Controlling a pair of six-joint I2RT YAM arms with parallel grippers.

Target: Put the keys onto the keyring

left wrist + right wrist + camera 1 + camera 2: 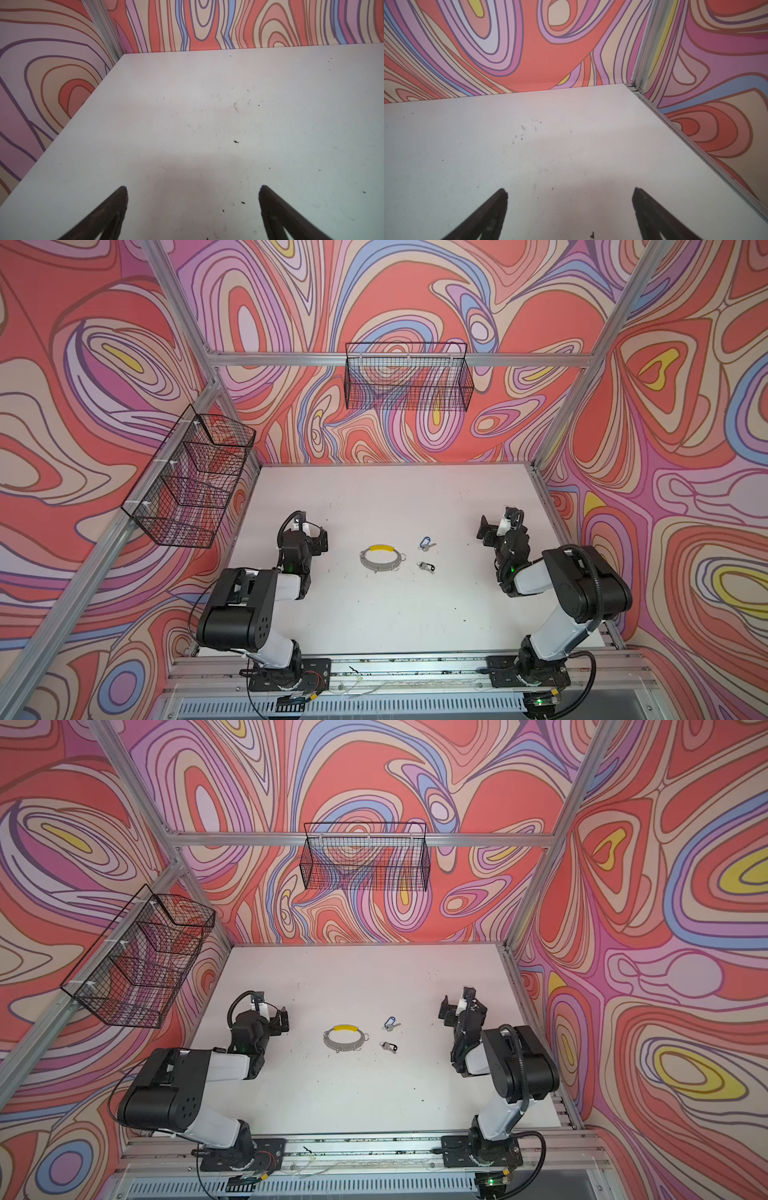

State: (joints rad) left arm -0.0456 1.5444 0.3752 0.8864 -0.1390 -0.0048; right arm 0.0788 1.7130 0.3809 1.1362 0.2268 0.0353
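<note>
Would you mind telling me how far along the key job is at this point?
Nothing looks done yet: the blue-tagged key and the black-tagged key lie loose on the table beside the keyring, apart from it. Nothing is in hand: the left gripper and right gripper are open and empty. Left to do: picking up both keys and threading them on.

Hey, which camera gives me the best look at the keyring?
The top views: both show the whole keyring, yellow segment included, lying flat on the table. Neither wrist view shows it, only table beyond the open left claw and right claw.
</note>
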